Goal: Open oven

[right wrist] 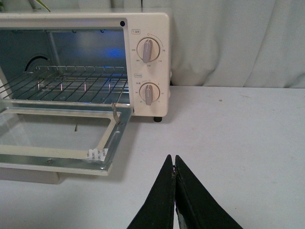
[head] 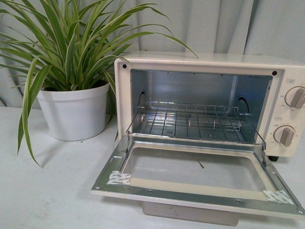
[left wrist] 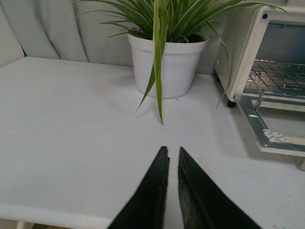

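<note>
The cream-white oven (head: 200, 64) stands on the white table with its glass door (head: 195, 191) swung fully down and flat. The wire rack (head: 190, 121) shows inside, and two round knobs (head: 296, 98) sit on its right panel. The bar handle (head: 190, 213) hangs under the door's front edge. No gripper shows in the front view. My left gripper (left wrist: 173, 151) is slightly open and empty over bare table, left of the oven (left wrist: 248, 52). My right gripper (right wrist: 173, 160) is shut and empty over the table, in front of the oven's (right wrist: 147, 62) knob side.
A spider plant in a white pot (head: 74, 112) stands just left of the oven; it also shows in the left wrist view (left wrist: 167, 64). A pale curtain (head: 214, 24) hangs behind. The table's near edge (left wrist: 57, 212) shows in the left wrist view.
</note>
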